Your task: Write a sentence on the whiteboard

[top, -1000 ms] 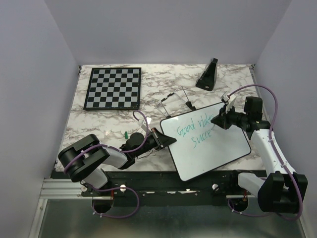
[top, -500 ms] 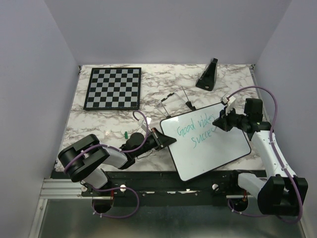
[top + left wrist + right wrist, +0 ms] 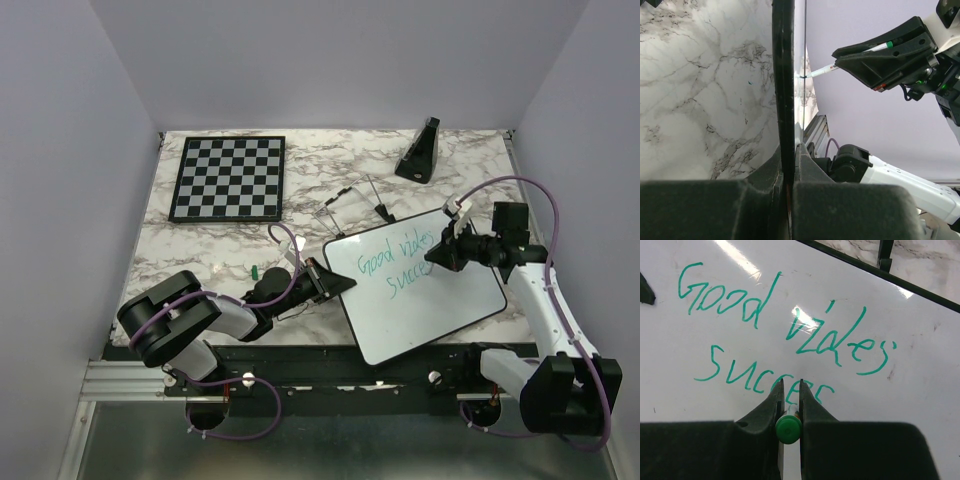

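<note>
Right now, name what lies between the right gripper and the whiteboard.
The marker held by the right gripper spans it, tip at the whiteboard; left wrist view shows this.

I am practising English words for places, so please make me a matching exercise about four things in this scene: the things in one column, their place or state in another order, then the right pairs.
1. chessboard
2. green marker
3. whiteboard
4. black wedge-shaped object

A. far right corner of the table
B. rim clamped by the left hand
C. far left corner of the table
D. held in the right hand

Pairs: 1-C, 2-D, 3-B, 4-A.
</note>
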